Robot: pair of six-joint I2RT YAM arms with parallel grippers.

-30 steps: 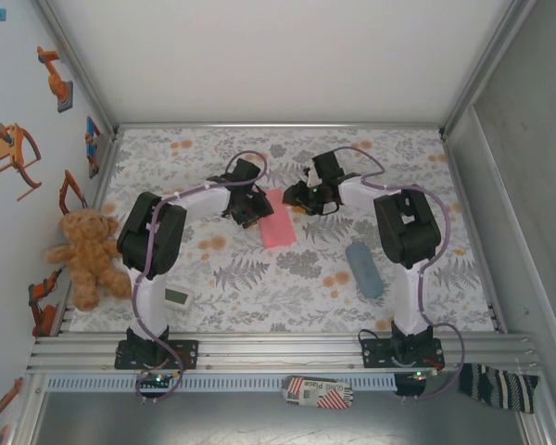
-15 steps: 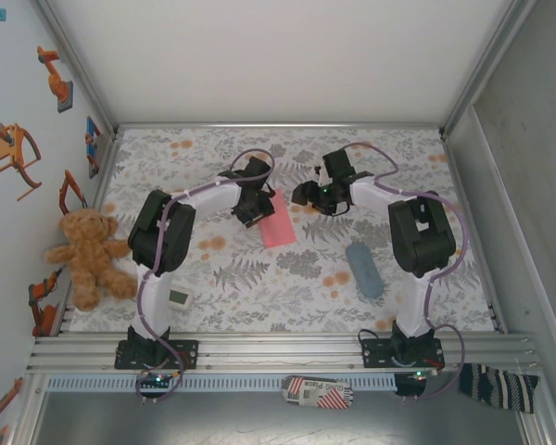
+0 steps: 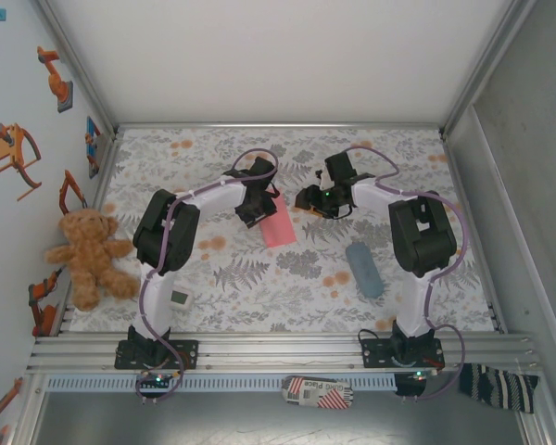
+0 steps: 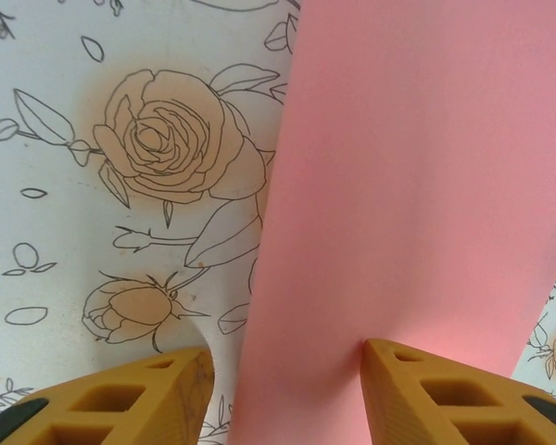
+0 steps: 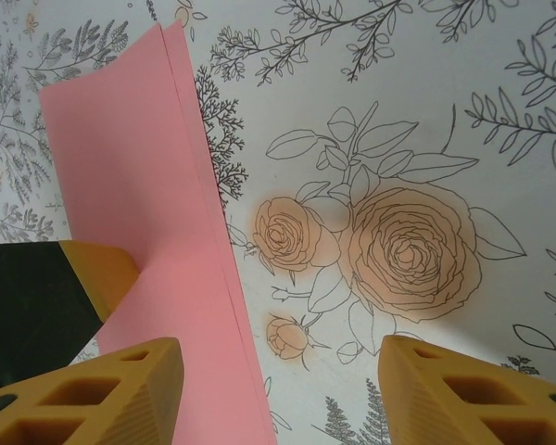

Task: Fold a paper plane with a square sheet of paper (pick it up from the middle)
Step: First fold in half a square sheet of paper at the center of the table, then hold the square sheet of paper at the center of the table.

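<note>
landmark: grey-blue pouch [image 3: 364,269], flat on the floral tablecloth [image 3: 259,278], on the right arm's side.

square sheet of paper [image 3: 278,224] [image 4: 417,185] [image 5: 134,185]: salmon pink, folded down to a narrow oblong and lying on the cloth. it sits left of the pouch and farther from the arm bases, well apart from it. the right wrist view shows two layers along one long edge, not quite flush.

left gripper [image 3: 259,209] [image 4: 283,357]: farther left of the pouch than the paper, about midway along the sheet's left long edge. jaws partway apart with nothing pinched between them. in the left wrist view one yellow finger [image 4: 445,394] rests on the pink sheet. the other is over bare cloth just beside the paper's edge, so the pair straddles that edge. the right wrist view shows a yellow fingertip [image 5: 100,271] of this gripper down on the sheet.

right gripper [image 3: 308,198] [image 5: 278,352]: left of the pouch and farther back, just right of the paper's far end. jaws wide and empty. one finger [image 5: 102,389] hangs over the sheet's right edge, the other over the printed roses. cannot tell whether either touches.

teddy bear [image 3: 88,255]: far left of the pouch, by the side wall.
</note>
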